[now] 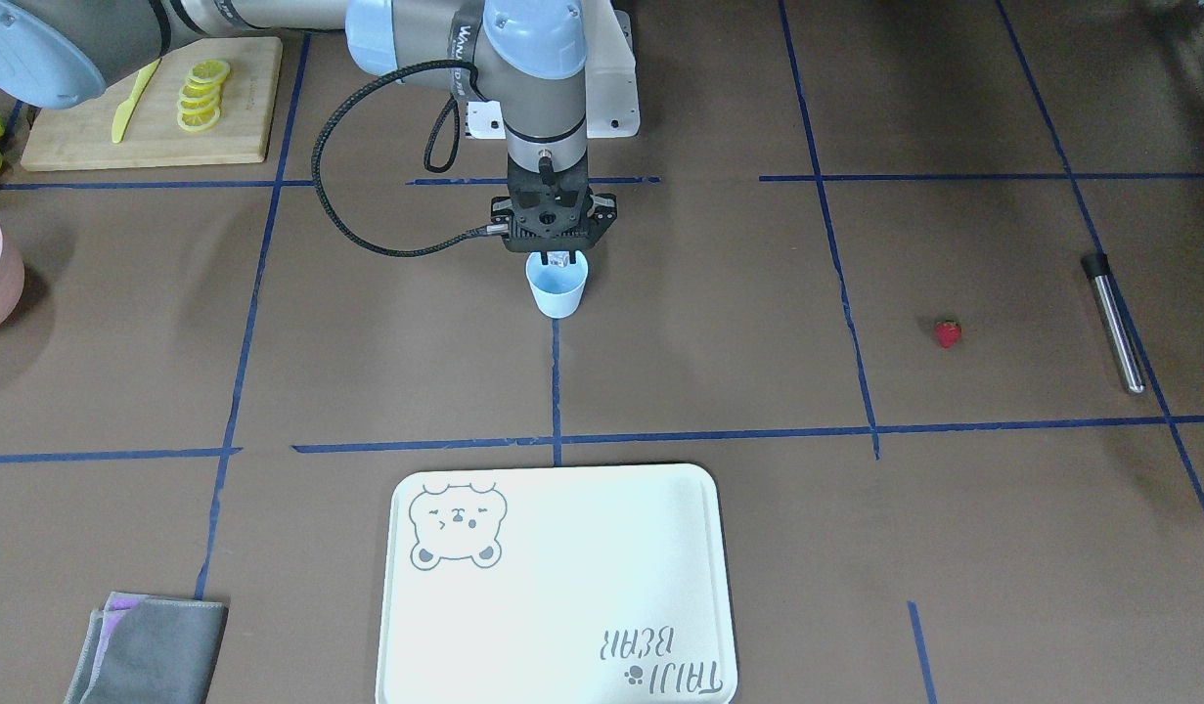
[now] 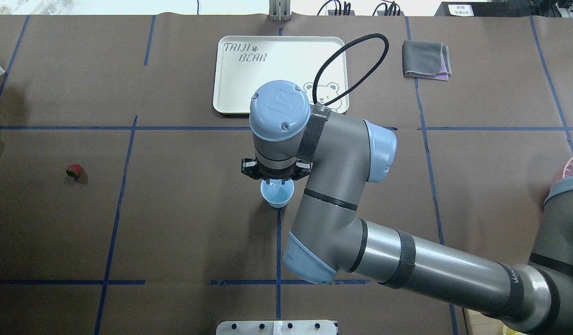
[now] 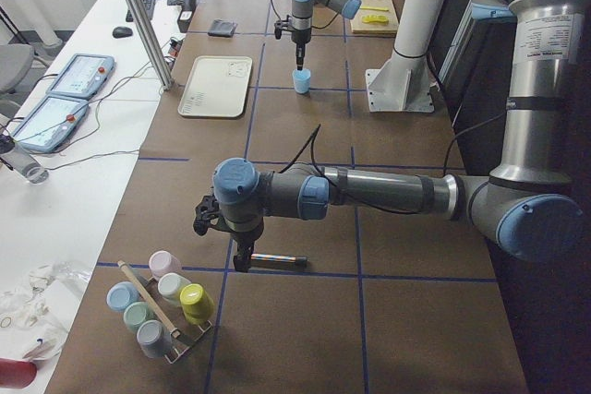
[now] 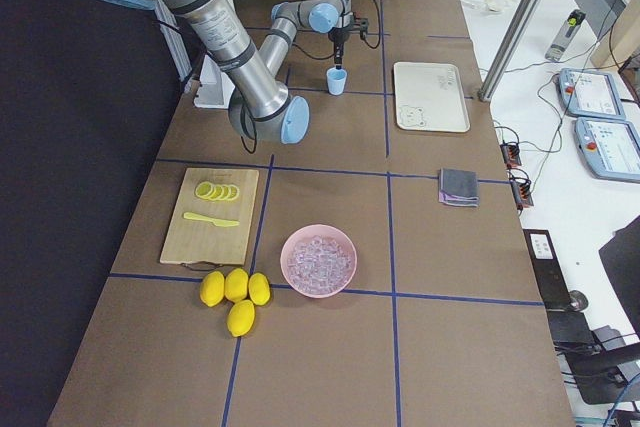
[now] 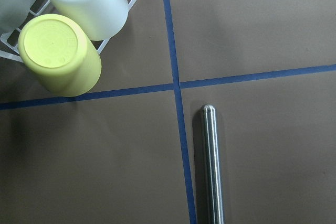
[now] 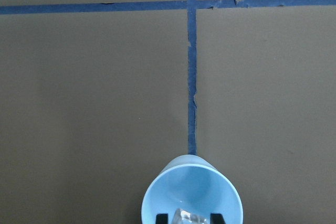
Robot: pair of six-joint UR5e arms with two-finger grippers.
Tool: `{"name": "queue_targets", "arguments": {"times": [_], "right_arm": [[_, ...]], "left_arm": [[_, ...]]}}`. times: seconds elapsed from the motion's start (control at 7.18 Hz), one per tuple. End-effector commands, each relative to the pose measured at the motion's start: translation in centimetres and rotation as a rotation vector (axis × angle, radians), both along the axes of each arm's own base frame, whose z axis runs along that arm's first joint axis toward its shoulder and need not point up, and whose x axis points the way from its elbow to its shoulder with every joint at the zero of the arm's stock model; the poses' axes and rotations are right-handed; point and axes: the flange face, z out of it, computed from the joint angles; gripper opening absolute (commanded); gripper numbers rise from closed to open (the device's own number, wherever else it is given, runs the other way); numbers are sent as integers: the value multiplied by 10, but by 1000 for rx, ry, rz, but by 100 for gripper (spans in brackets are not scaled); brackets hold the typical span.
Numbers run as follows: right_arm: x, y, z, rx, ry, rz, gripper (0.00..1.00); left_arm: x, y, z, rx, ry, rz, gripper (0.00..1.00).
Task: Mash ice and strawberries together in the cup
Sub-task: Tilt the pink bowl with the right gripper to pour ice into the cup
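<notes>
One ice lump [image 6: 188,216] is the thing in hand. It is pinched between the two black fingertips [image 6: 163,218] of the right gripper [image 1: 558,256], just above the mouth of the cup [image 6: 192,190] and inside the line of its rim. The cup stands upright at the middle of the table, on a strip of blue tape, and the part of its inside that shows looks bare. From that I judge the step to be the loading of ice, with mashing a good way off. The next move calls for the fingers to part so the lump drops in. The gripper should then lift straight up, since a brush against the rim could tip so light a cup. The strawberry [image 2: 74,171] lies alone on the mat, well apart from the cup, at the left in the overhead view; it has yet to go in. Farther left lies a metal rod [image 5: 211,166], which I take to be the masher. The left gripper [image 3: 242,263] hangs just beside the rod's end, but whether its fingers are spread or pressed together I cannot tell. At the far right end of the table a pink bowl [image 4: 292,247] holds more ice. Beyond the cup, away from the robot, sits a pale tray [image 2: 219,74].
</notes>
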Motion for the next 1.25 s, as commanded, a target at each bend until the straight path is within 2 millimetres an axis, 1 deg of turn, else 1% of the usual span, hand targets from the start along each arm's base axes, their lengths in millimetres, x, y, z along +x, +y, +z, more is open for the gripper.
{"name": "queue_targets", "arguments": {"times": [0.0,0.28,0.42,0.56,0.7,0.84,0.98,1.11], "right_arm": [[0,0,0,2,0,1,58],[1,0,0,4,-1,2,64],[1,-1,0,5,-2,4,80],[4,-2,-2,9,-5,9,98],[13,-7,-7,18,-16,25,99],[35,-16,-12,27,-34,49,99],[71,-17,-9,40,-65,74,99],[129,-19,23,50,-61,110,99]], "left_arm": [[1,-1,-1,2,1,2,100],[0,-1,-2,3,1,0,100],[0,-1,-2,3,1,0,100],[0,-1,-2,5,0,0,100],[0,-2,-4,7,2,-1,100],[1,-2,-4,7,2,1,100],[1,-2,-6,-3,5,-13,100],[0,-3,-8,-3,7,-22,100]]}}
